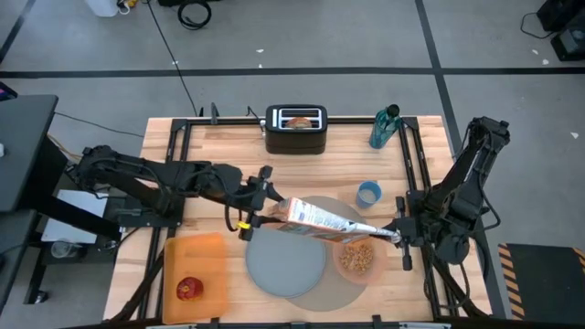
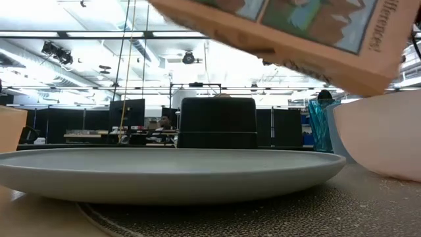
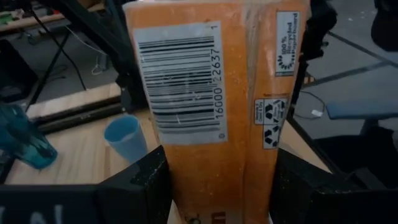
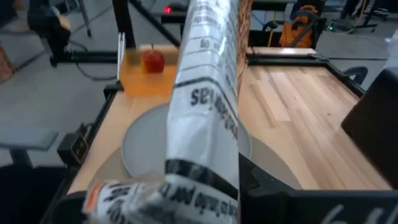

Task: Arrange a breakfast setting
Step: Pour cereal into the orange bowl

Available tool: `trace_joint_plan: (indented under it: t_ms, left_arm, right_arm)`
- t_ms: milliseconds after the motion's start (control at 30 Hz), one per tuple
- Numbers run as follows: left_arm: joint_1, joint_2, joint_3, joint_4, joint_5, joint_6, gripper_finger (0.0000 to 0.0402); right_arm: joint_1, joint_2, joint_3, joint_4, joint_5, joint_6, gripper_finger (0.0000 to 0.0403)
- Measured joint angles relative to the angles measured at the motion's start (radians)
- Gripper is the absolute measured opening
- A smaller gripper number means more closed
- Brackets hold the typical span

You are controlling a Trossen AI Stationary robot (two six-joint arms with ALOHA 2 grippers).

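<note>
A: Start at the left of the overhead frame. What lies there?

B: An orange rectangular tray (image 1: 196,265), matte with raised sides, sits at the lower left of the pale plank tabletop (image 1: 228,146). A small red apple (image 1: 190,290) rests on its near end, round and glossy.

A: And the left gripper?

B: The left gripper (image 1: 259,203) sits just left of centre, its jaws clamped on the base of a cereal box (image 1: 315,217). In its wrist view the dark fingers (image 3: 142,186) press both sides of the orange cardboard, barcode facing the camera.

A: Below it?

B: A smooth blue-grey plate (image 1: 285,260), round, lies on a larger round grey mat (image 1: 352,291) with a coarse woven look. The box is tilted over them, well off the tabletop.

A: Middle of the frame, further up?

B: A black toaster (image 1: 296,129) at top centre, boxy, with a toasted bagel half (image 1: 298,120) showing in its slot.

A: Moving right?

B: A translucent pink bowl (image 1: 357,257) on the mat's right part holds brown cereal. Above it stands a small light blue cup (image 1: 368,193), and higher still a teal ribbed glass bottle (image 1: 384,127).

A: The right gripper?

B: The right gripper (image 1: 398,234) is at the right, jaws pinched together on the box's crinkled printed liner bag (image 4: 205,112) at its open end.
</note>
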Motion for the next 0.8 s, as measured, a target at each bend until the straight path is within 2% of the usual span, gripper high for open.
trace_joint_plan:
  t_ms: [200, 300, 400, 500, 567, 667, 800]
  left_arm:
    - [0.014, 0.042, 0.059, -0.037, 0.034, -0.001, 0.0208]
    - [0.035, 0.065, 0.116, -0.073, 0.049, 0.002, 0.0208]
    - [0.040, 0.096, 0.152, -0.086, 0.089, 0.020, 0.0208]
    - [0.045, 0.125, 0.173, -0.103, 0.086, 0.032, 0.0208]
    - [0.049, 0.135, 0.194, -0.108, 0.098, 0.034, 0.0208]
    - [0.057, 0.148, 0.215, -0.143, 0.091, 0.032, 0.0208]
    - [0.049, 0.149, 0.220, -0.141, 0.092, 0.030, 0.0208]
  right_arm:
    - [0.033, -0.004, 0.005, 0.013, -0.038, -0.012, 0.0015]
    - [0.044, -0.007, 0.007, 0.029, -0.014, 0.007, 0.0015]
    - [0.044, 0.013, 0.011, 0.035, -0.069, -0.020, 0.0014]
    - [0.046, 0.010, 0.005, -0.046, -0.043, 0.055, 0.0013]
    - [0.043, 0.026, 0.003, -0.009, -0.074, 0.037, 0.0013]
    - [0.048, 0.029, 0.000, -0.048, -0.046, 0.064, 0.0013]
    - [0.062, 0.040, 0.002, -0.023, -0.071, 0.048, 0.0013]
